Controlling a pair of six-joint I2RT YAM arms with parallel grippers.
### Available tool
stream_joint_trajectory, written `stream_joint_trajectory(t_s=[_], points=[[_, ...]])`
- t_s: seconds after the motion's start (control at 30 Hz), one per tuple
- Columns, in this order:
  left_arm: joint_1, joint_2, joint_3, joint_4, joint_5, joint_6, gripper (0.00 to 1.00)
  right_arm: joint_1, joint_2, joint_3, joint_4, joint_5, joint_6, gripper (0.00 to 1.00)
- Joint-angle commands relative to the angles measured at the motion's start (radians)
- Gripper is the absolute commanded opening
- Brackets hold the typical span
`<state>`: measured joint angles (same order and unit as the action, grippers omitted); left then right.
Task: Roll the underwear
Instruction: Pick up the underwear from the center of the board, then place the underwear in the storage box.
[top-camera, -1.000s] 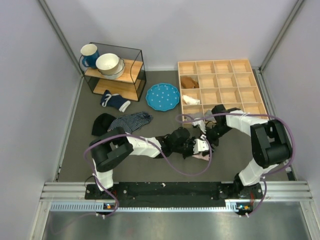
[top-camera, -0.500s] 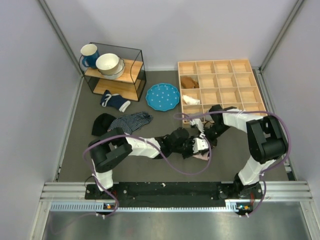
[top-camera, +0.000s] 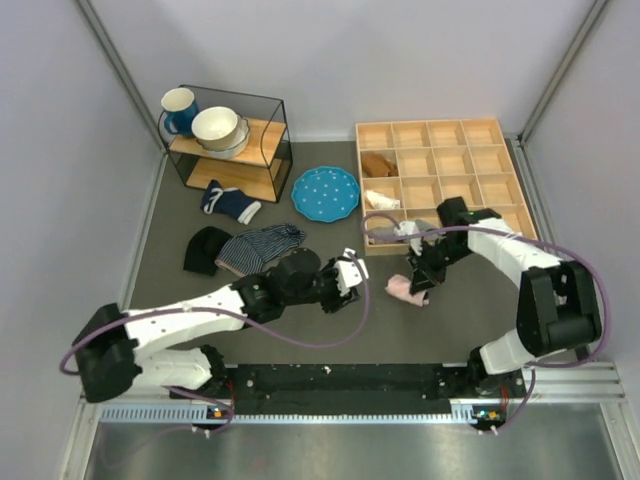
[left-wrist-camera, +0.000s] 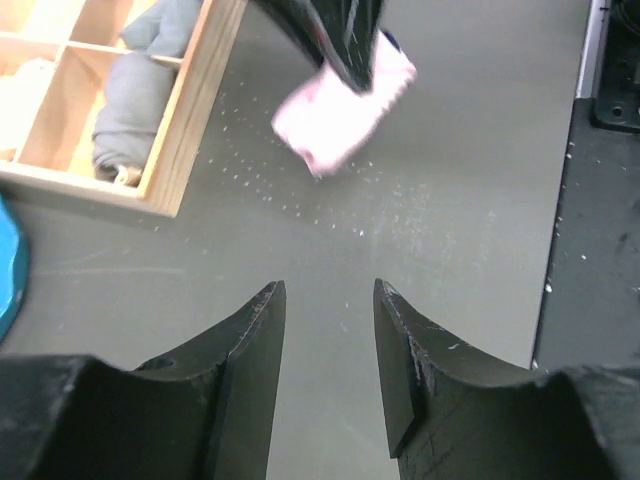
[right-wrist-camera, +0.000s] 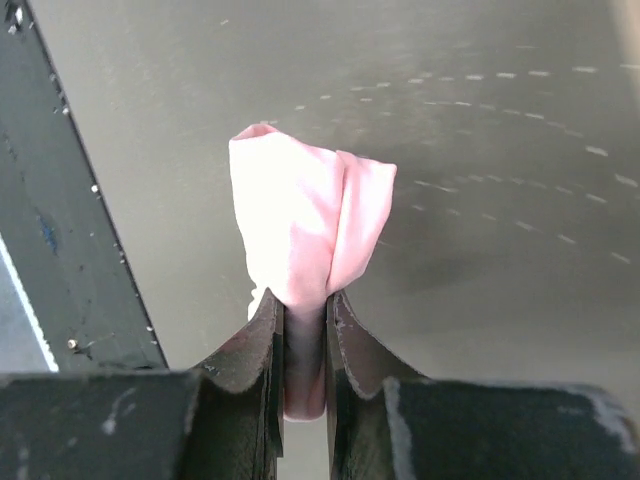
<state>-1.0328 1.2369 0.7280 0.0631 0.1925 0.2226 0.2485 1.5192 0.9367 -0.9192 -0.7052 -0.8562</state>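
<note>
The underwear (right-wrist-camera: 305, 215) is a small light pink cloth bundle, folded over on itself. My right gripper (right-wrist-camera: 305, 300) is shut on it, with the cloth pinched between both fingers and bulging out past the tips. In the top view the underwear (top-camera: 402, 290) hangs just above the mat under my right gripper (top-camera: 418, 280), in front of the wooden tray. In the left wrist view the underwear (left-wrist-camera: 340, 110) shows ahead with the right gripper's dark fingers over it. My left gripper (top-camera: 346, 283) is open and holds nothing; it sits to the left of the bundle, apart from it.
A wooden compartment tray (top-camera: 515, 170) stands at the back right, with grey cloth rolls (left-wrist-camera: 135, 95) in its near cells. A blue plate (top-camera: 325, 193), a striped garment (top-camera: 262, 245), a dark cloth (top-camera: 205, 250) and a shelf with cups (top-camera: 225, 140) lie at the left.
My left gripper has opened, let go of the underwear and drawn back to the left. My right gripper has shut on the pink bundle and holds it alone.
</note>
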Motion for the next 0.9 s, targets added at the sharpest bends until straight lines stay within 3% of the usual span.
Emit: stream_joint_trajectory(t_s=[0.0, 0.17, 0.33, 0.47, 0.63, 0.87], points=[[0.022, -0.183, 0.014, -0.285, -0.030, -0.014, 0.46, -0.130, -0.096, 0.138, -0.050, 0.016, -0.027, 0.01], [0.022, -0.312, 0.096, -0.480, -0.076, -0.005, 0.48, -0.305, -0.029, 0.365, -0.064, 0.143, -0.061, 0.01], [0.022, -0.359, 0.130, -0.686, -0.136, 0.067, 0.48, -0.345, 0.111, 0.531, -0.064, 0.369, -0.193, 0.02], [0.020, -0.424, 0.025, -0.617, -0.174, 0.110, 0.52, -0.360, 0.235, 0.661, -0.069, 0.431, -0.297, 0.02], [0.020, -0.418, 0.017, -0.608, -0.163, 0.123, 0.52, -0.368, 0.329, 0.668, -0.084, 0.424, -0.447, 0.02], [0.022, -0.413, 0.014, -0.609, -0.163, 0.124, 0.51, -0.377, 0.447, 0.665, -0.135, 0.412, -0.492, 0.05]])
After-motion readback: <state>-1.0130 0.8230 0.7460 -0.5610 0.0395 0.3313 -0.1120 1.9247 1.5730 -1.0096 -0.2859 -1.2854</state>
